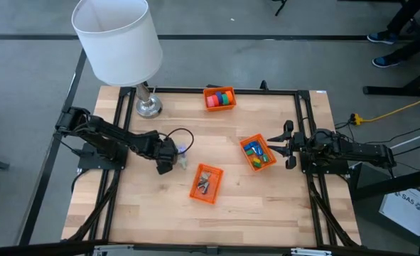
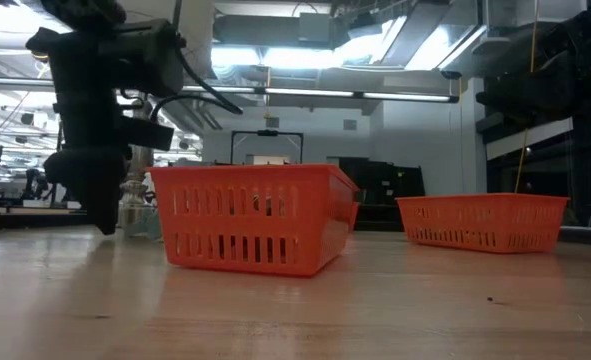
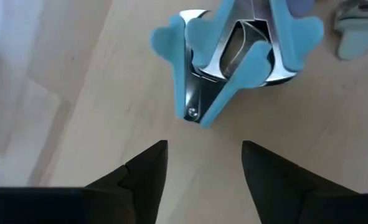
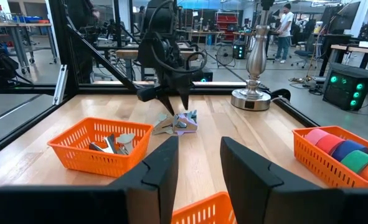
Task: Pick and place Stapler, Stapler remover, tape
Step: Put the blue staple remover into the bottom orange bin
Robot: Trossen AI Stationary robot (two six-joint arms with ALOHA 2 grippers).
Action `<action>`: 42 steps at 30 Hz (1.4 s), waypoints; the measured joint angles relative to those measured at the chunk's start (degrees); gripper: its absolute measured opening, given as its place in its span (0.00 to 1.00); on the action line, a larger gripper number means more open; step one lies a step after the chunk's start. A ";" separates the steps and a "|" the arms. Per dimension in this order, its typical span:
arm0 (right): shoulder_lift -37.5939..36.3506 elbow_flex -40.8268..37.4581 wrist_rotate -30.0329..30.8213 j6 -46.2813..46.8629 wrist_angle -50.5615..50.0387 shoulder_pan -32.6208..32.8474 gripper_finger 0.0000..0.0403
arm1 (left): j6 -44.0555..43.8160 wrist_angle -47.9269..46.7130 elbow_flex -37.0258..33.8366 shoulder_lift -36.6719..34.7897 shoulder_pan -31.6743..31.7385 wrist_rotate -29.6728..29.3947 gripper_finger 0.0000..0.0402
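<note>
A light blue staple remover (image 3: 233, 56) with metal jaws lies flat on the wooden table; it also shows in the high view (image 1: 183, 149) and in the right wrist view (image 4: 179, 122). My left gripper (image 3: 202, 155) hovers just short of it, open, fingers pointing down (image 1: 168, 158). A pale grey piece (image 3: 358, 31) lies beside the remover. Tape rolls (image 1: 219, 98) in red, green and pink sit in the far orange basket (image 4: 339, 155). My right gripper (image 4: 199, 155) waits open at the table's right edge (image 1: 289, 151).
An orange basket (image 1: 206, 183) with grey metal items stands near the table's middle (image 2: 250, 215). Another orange basket (image 1: 257, 153) with coloured staplers sits by the right gripper. A lamp (image 1: 117, 39) stands at the far left, its base (image 4: 255, 93) on the table.
</note>
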 joint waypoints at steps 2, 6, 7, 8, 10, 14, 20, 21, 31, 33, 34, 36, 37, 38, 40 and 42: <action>0.00 0.00 0.00 0.00 -0.01 0.00 0.31 | 1.61 -0.02 0.00 0.00 0.19 -1.15 0.53; 0.00 0.00 0.00 0.00 -0.01 0.00 0.31 | 1.59 0.06 0.00 0.00 2.87 -2.58 0.60; -0.02 0.00 -0.01 0.00 -0.01 0.00 0.31 | 1.77 0.13 0.00 0.00 3.83 -2.35 0.62; -0.01 0.00 -0.01 0.00 0.00 -0.01 0.31 | 2.37 0.54 0.00 0.00 4.83 -1.65 0.64; -0.01 0.00 0.00 0.00 -0.01 -0.01 0.31 | 5.13 3.55 -0.43 0.00 6.98 0.50 0.67; -0.02 0.00 -0.01 0.00 -0.01 -0.01 0.31 | 12.48 9.19 -2.10 -0.28 10.98 5.52 0.70; -0.02 0.00 0.00 0.00 -0.01 0.00 0.31 | 20.70 12.94 -2.75 -0.20 13.84 7.53 0.70; -0.02 0.00 0.00 0.00 -0.01 0.00 0.31 | 22.39 13.86 -2.78 -0.19 14.04 7.60 0.70; -0.01 0.01 -0.01 0.00 -0.01 -0.01 0.31 | 26.26 18.18 -2.93 0.09 14.13 8.09 0.58; -0.02 0.00 -0.02 0.00 -0.01 0.00 0.31 | 25.36 18.22 -2.93 0.10 14.13 8.08 0.50; 0.00 0.00 0.00 0.00 -0.01 0.00 0.31 | 25.02 18.20 -2.93 0.11 14.16 8.02 0.46; 0.00 0.00 -0.02 0.00 -0.01 0.00 0.31 | 24.63 18.14 -2.93 0.11 14.16 7.96 0.37; -0.01 0.00 0.00 0.00 -0.01 -0.01 0.31 | 24.29 18.09 -2.93 0.11 14.16 7.91 0.33; -0.02 0.00 0.00 0.00 -0.01 -0.02 0.31 | 24.00 17.99 -2.91 0.11 14.15 7.73 0.29; -0.01 0.00 0.00 0.00 -0.01 -0.02 0.31 | 23.66 17.87 -2.91 0.09 14.13 6.97 0.27; -0.02 0.00 0.00 0.00 -0.01 0.00 0.31 | 23.17 17.65 -2.91 0.09 14.13 5.75 0.27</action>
